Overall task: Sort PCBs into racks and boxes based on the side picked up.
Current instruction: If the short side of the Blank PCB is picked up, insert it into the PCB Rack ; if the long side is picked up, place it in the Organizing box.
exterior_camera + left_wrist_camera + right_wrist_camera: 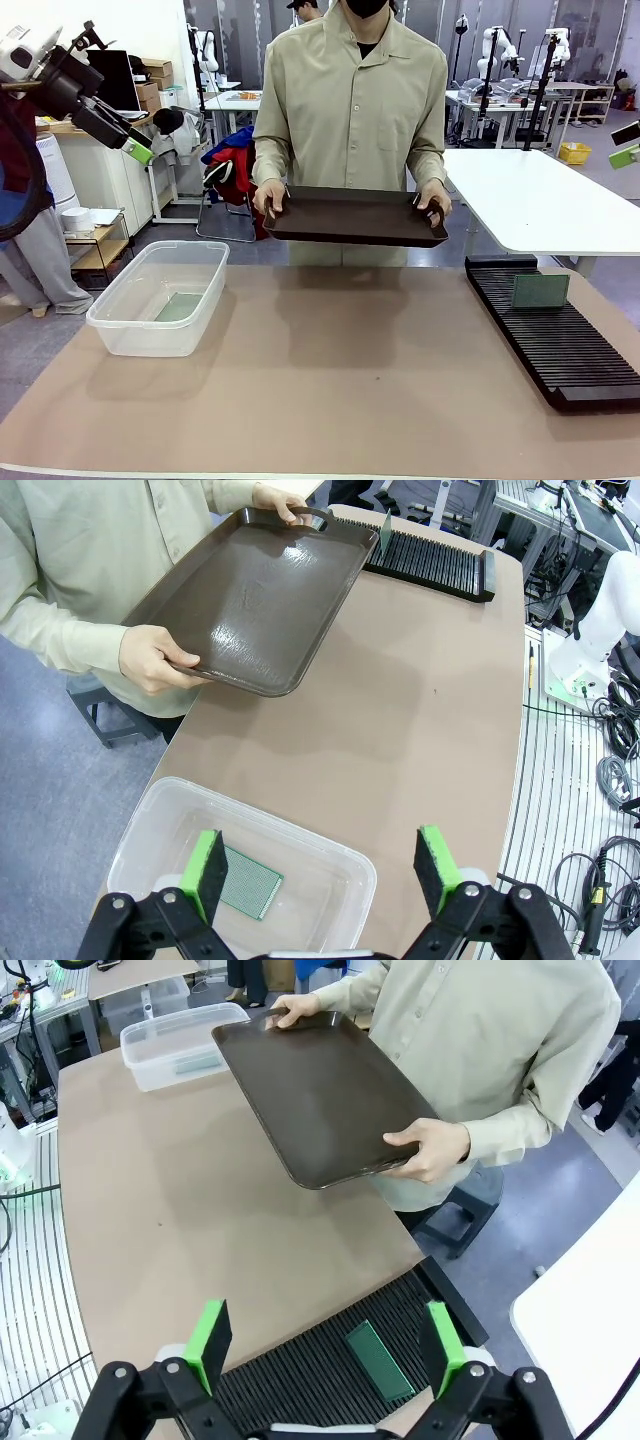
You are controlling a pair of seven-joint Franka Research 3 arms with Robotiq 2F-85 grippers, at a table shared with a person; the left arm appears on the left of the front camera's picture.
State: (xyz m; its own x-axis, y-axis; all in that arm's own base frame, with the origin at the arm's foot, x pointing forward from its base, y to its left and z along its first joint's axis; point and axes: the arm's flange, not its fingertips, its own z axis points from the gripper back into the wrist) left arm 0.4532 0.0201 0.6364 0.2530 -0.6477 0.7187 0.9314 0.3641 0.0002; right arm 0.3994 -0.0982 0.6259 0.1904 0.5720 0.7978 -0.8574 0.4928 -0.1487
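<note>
Open left gripper (325,875) above clear tub (330,865) holding one green PCB (250,882)

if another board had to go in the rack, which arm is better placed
Right, probably: the open right gripper hangs above the rack beside the slotted PCB; the left gripper is over the box.

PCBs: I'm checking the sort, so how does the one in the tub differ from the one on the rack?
The tub PCB lies flat on the tub floor; the rack PCB stands upright in a slot of the rack. Both are thin green rectangles.
</note>
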